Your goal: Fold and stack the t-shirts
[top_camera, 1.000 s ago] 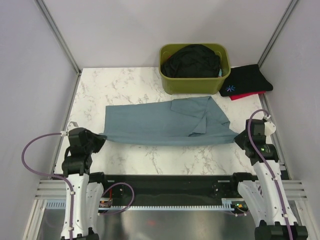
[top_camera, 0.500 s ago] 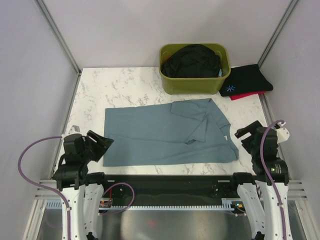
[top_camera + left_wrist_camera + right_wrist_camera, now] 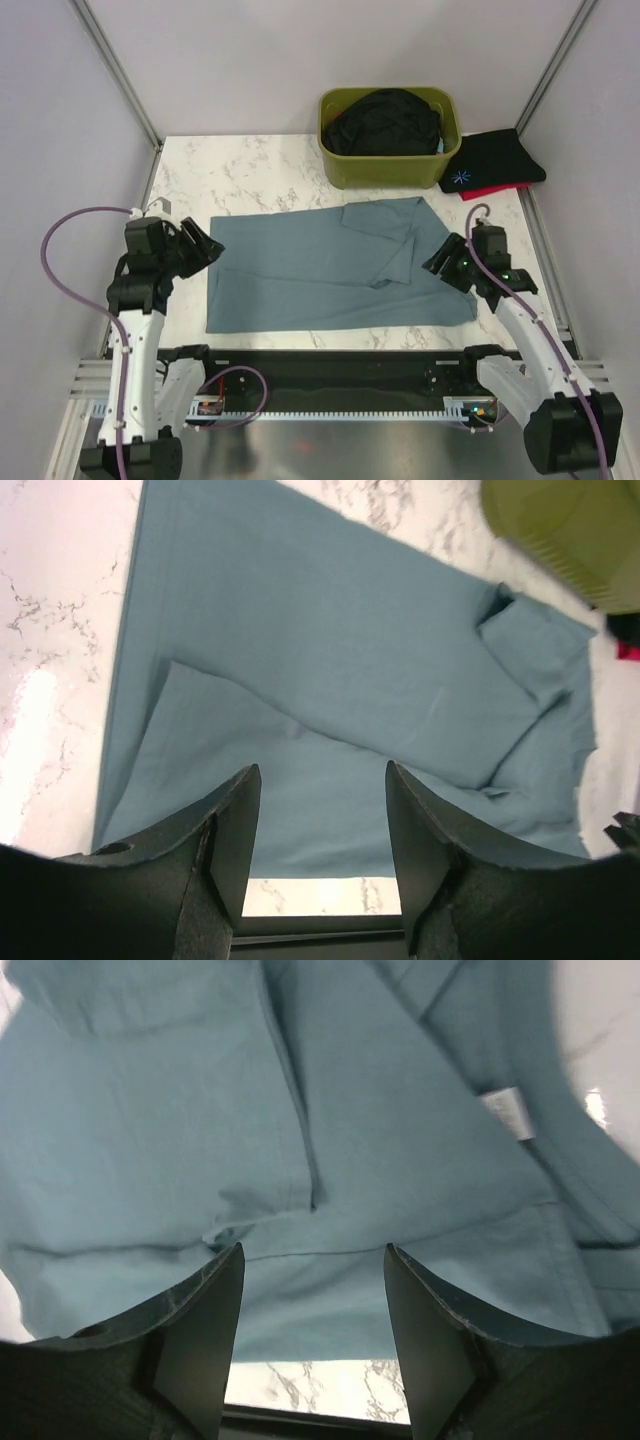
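Note:
The dusty teal-blue t-shirt (image 3: 320, 270) lies spread on the marble table, its right sleeve folded in over the body. My left gripper (image 3: 203, 249) hovers at the shirt's left edge, open and empty; in the left wrist view (image 3: 321, 772) teal cloth (image 3: 330, 650) and marble show below it. Over the shirt's right edge my right gripper (image 3: 441, 262) is also open, holding nothing (image 3: 313, 1252), with cloth (image 3: 200, 1110) and a white neck label (image 3: 505, 1110) beneath. A folded black t-shirt with blue print (image 3: 497, 160) rests on a red one (image 3: 482, 192) at the back right.
An olive-green bin (image 3: 343, 165) at the back holds bunched black t-shirts (image 3: 385, 122). Metal frame posts and grey walls close in both sides. A black rail (image 3: 330, 365) runs along the table's near edge.
Both grippers opened and let go of the teal shirt's near corners; the shirt settled flat. Both arms then moved away from the near edge to the shirt's left and right sides.

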### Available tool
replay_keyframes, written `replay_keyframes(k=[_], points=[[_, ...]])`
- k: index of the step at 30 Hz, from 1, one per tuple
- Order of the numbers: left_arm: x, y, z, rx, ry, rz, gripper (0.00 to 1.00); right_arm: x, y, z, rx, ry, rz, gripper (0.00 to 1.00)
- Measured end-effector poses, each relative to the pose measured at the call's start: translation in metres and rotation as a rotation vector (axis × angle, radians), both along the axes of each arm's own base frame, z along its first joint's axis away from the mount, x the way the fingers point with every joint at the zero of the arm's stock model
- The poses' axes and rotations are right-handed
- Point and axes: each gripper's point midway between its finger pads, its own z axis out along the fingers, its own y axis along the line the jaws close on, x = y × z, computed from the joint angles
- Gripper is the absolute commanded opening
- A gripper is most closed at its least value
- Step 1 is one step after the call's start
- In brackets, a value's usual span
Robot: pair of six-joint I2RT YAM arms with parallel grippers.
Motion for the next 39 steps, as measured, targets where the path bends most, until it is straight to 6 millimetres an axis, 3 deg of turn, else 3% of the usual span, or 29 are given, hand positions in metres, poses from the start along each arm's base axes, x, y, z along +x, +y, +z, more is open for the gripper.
replay_keyframes(k=[5, 8, 17, 22, 27, 31, 39], points=[[0.025, 0.003, -0.039, 0.027, 0.128, -0.036, 0.54, 0.007, 0.044, -0.029, -0.036, 0.071, 0.186, 0.65], [0.02, 0.002, -0.062, 0.023, 0.183, -0.041, 0.54, 0.012, 0.052, -0.046, -0.058, 0.109, 0.212, 0.62], [0.026, 0.001, -0.045, 0.032, 0.067, -0.048, 0.54, 0.031, 0.055, -0.086, -0.101, 0.175, 0.206, 0.56], [0.029, -0.001, -0.053, 0.016, 0.099, -0.063, 0.54, 0.043, 0.064, -0.087, -0.102, 0.156, 0.213, 0.49], [0.029, -0.002, -0.051, 0.016, 0.091, -0.065, 0.54, 0.04, 0.073, -0.087, -0.102, 0.152, 0.234, 0.46], [0.029, -0.003, -0.05, 0.012, 0.087, -0.071, 0.54, 0.036, 0.081, -0.086, -0.105, 0.151, 0.248, 0.38], [0.029, -0.006, -0.049, 0.002, 0.082, -0.083, 0.54, 0.043, 0.092, -0.071, -0.103, 0.127, 0.258, 0.36]])
